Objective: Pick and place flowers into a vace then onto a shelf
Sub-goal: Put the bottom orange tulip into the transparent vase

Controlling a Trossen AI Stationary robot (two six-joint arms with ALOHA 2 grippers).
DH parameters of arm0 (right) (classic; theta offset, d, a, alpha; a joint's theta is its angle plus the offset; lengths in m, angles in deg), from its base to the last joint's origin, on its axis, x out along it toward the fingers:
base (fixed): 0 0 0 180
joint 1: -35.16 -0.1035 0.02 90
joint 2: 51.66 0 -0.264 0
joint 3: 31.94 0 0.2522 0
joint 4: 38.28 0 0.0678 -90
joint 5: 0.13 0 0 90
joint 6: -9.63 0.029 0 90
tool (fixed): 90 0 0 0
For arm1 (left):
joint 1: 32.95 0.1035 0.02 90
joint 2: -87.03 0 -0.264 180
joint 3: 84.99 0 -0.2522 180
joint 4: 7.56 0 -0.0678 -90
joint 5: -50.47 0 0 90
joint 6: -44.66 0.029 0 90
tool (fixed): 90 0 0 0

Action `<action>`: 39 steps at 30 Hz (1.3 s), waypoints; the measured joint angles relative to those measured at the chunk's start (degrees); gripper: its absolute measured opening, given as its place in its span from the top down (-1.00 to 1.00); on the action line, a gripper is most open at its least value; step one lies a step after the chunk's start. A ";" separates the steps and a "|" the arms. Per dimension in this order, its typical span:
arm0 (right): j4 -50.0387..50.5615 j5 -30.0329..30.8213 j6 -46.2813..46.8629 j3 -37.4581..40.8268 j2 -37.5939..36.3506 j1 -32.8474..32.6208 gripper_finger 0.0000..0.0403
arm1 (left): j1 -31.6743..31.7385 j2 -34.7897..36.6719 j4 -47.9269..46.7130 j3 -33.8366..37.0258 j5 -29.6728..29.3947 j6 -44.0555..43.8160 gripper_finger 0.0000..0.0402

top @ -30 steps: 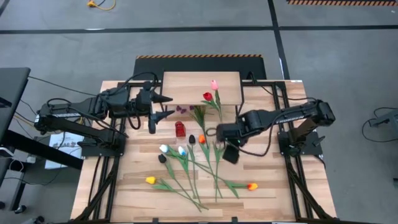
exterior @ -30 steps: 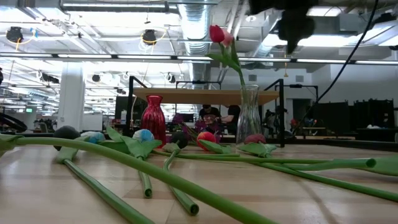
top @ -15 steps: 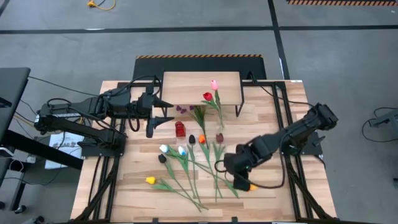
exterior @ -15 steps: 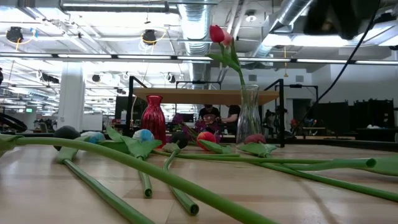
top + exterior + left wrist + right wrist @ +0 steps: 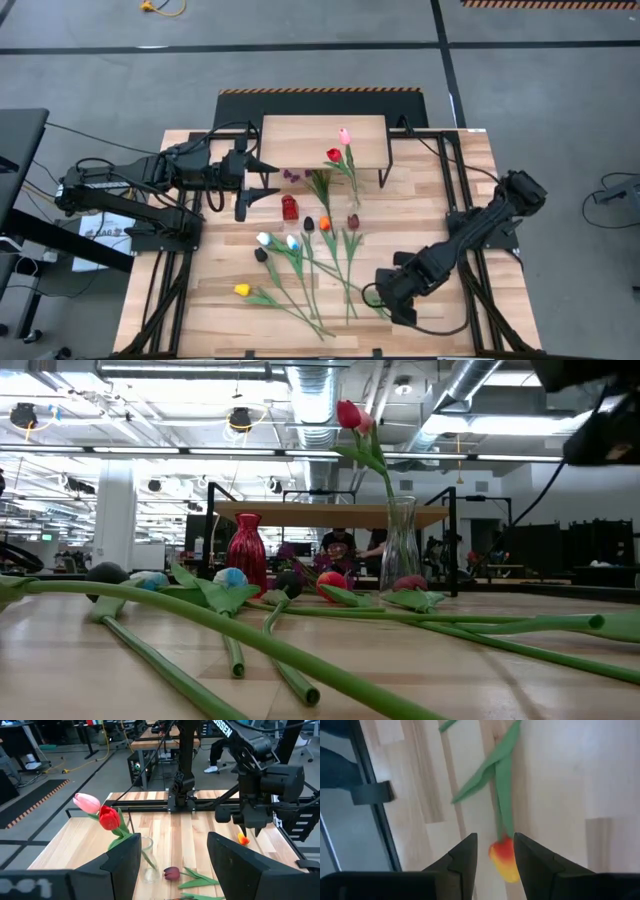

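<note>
My right gripper (image 5: 495,847) is open over the table's near right part (image 5: 400,300). Its fingers are still above the orange-yellow tulip's head (image 5: 504,862), which lies flat on the planks; in the left wrist view that head (image 5: 243,839) shows just below the gripper. My left gripper (image 5: 268,175) hangs open near the shelf's left end. A clear glass vase (image 5: 400,550) stands upright before the shelf (image 5: 320,140) and holds a red tulip (image 5: 333,155) and a pink tulip (image 5: 345,135). Several other tulips (image 5: 300,265) lie on the table.
A small red vase (image 5: 290,207) stands left of the glass one. A purple sprig (image 5: 292,175) lies by the shelf. Long green stems (image 5: 250,640) cross the table's middle and near part. Bare planks (image 5: 440,190) show right of the glass vase. People sit in the room behind the table.
My right arm has swung from beside the glass vase at the table's middle toward the near edge and down, ending over the orange-yellow tulip. The flowers and both vases have stayed where they were.
</note>
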 joint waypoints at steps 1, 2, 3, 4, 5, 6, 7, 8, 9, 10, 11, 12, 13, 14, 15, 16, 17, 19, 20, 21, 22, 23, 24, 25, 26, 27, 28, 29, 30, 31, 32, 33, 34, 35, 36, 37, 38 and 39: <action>-1.24 0.02 -0.02 0.58 0.71 -0.19 0.41 | 0.00 0.00 0.01 0.00 0.00 -0.01 -0.09; -1.49 0.11 -0.09 1.15 1.51 -0.34 0.41 | 0.00 0.00 -0.02 0.00 0.00 -0.01 -0.09; -1.62 0.11 -0.33 1.47 2.67 -0.38 0.41 | 0.00 0.00 0.00 0.00 0.00 0.00 -0.09; -2.47 0.09 -0.48 1.48 4.16 -0.44 0.41 | 0.00 0.00 0.00 0.00 -0.01 -0.01 -0.09; -3.04 0.09 -0.52 1.44 5.76 -0.60 0.41 | 0.00 0.00 -0.03 0.00 -0.02 -0.01 -0.09; -2.65 0.09 -0.58 1.45 7.23 -0.65 0.41 | 0.00 0.00 -0.04 0.00 -0.02 -0.02 -0.09; -2.54 0.00 -0.87 1.45 8.75 -0.64 0.41 | -0.02 0.02 0.00 0.00 -0.02 -0.02 -0.09; -2.96 -0.16 -0.98 1.36 10.35 -0.60 0.41 | 0.00 0.02 -0.04 0.00 -0.02 -0.02 -0.09; -2.71 -0.12 -1.00 1.08 11.84 -0.62 0.41 | 0.00 0.00 -0.22 0.00 -0.02 -0.02 -0.09; -2.83 -0.35 -1.03 0.85 12.87 -0.62 0.41 | 0.00 0.00 -0.25 0.00 -0.02 -0.02 -0.09; -2.55 -0.47 -0.98 0.74 13.77 -0.62 0.41 | -0.01 0.01 -0.14 0.00 -0.02 -0.02 -0.09; -1.87 -0.62 -0.95 0.21 14.76 -0.61 0.41 | 0.00 0.02 -0.20 0.00 -0.02 -0.04 -0.09; -1.46 -0.83 -0.96 -0.13 15.42 -0.60 0.42 | 0.00 0.00 -0.23 0.00 -0.02 -0.04 -0.09; -1.11 -0.91 -1.19 -0.46 15.77 -0.60 0.42 | 0.00 0.00 -0.19 0.00 -0.02 -0.04 -0.09; -0.76 -0.84 -1.57 -0.80 15.92 -0.61 0.44 | -0.02 0.02 -0.18 0.00 -0.02 -0.04 -0.09; -0.57 -0.74 -1.77 -0.97 16.03 -0.59 0.47 | 0.00 0.02 -0.22 0.00 -0.02 -0.04 -0.09; -0.36 -0.61 -1.84 -1.09 16.06 -0.49 0.51 | 0.00 0.00 -0.24 0.00 -0.03 -0.05 -0.09; 0.25 -0.19 -1.94 -1.29 15.17 -0.47 0.64 | -0.01 0.00 -0.24 0.00 -0.04 -0.04 -0.09; 0.72 -0.02 -2.03 -1.39 14.63 -0.49 0.74 | 0.00 0.00 -0.31 0.00 -0.04 -0.04 -0.09; 1.17 -0.13 -2.07 -1.48 13.94 -0.49 0.84 | 0.00 0.00 -0.28 0.00 -0.04 -0.04 -0.09; 1.54 -0.72 -2.23 -1.36 13.18 -0.47 0.92 | 0.00 0.00 -0.30 0.00 -0.04 -0.04 -0.09; 3.08 -1.60 -2.22 -1.25 12.51 -0.50 0.95 | 0.00 0.00 -0.33 0.00 -0.03 -0.04 -0.09; 4.34 -2.60 -2.09 -1.14 11.67 -0.52 0.95 | 0.00 0.00 -0.32 0.00 -0.02 -0.04 -0.09; 4.95 -3.59 -1.69 -1.15 10.54 -0.52 0.95 | 0.00 0.00 -0.33 0.00 -0.02 -0.04 -0.09; 5.98 -4.44 -1.32 -1.34 9.50 -0.56 0.96 | 0.00 0.00 -0.37 0.00 -0.02 -0.04 -0.09; 7.16 -5.21 -1.11 -1.43 8.56 -0.63 0.97 | 0.00 0.00 -0.37 0.00 0.00 -0.04 -0.09; 8.62 -5.53 -0.70 -1.40 7.74 -0.86 0.98 | 0.00 0.00 -0.35 0.00 0.18 0.05 -0.09; 10.32 -5.49 -0.23 -1.40 6.95 -1.05 0.98 | 0.00 0.00 -0.40 0.00 0.57 0.59 -0.09; 12.27 -5.34 -0.10 -1.84 6.17 -1.14 0.98 | -0.01 0.00 -0.43 0.00 0.83 1.23 -0.09; 13.97 -5.27 -0.15 -2.59 5.32 -1.32 0.98 | -0.04 0.00 -0.39 0.00 1.02 1.88 -0.09; 15.97 -5.28 -0.44 -3.52 4.46 -1.40 0.98 | -0.14 0.00 -0.39 0.00 1.36 2.49 -0.09; 18.25 -5.29 -0.80 -4.52 3.79 -1.41 0.98 | -0.27 0.00 -0.40 0.00 1.86 2.87 -0.09; 20.52 -5.30 -1.25 -5.48 3.39 -1.41 0.98 | -0.41 0.00 -0.42 0.00 2.47 3.43 -0.09; 22.80 -5.28 -1.93 -6.57 3.02 -1.42 0.99 | -0.50 0.00 -0.42 0.00 2.99 4.12 -0.09; 24.73 -5.27 -3.03 -7.92 2.70 -1.39 0.99 | -0.63 0.00 -0.42 0.00 3.81 4.93 -0.09; 26.50 -5.26 -4.31 -9.56 2.34 -1.28 0.99 | -0.86 0.01 -0.46 0.00 4.78 5.88 -0.09; 28.43 -5.23 -5.52 -11.15 2.01 -1.26 0.99 | -1.12 0.00 -0.60 0.00 5.91 6.86 -0.09; 30.85 -5.20 -6.90 -12.69 1.92 -1.16 0.99 | -1.40 -0.02 -0.79 0.00 7.18 7.86 -0.09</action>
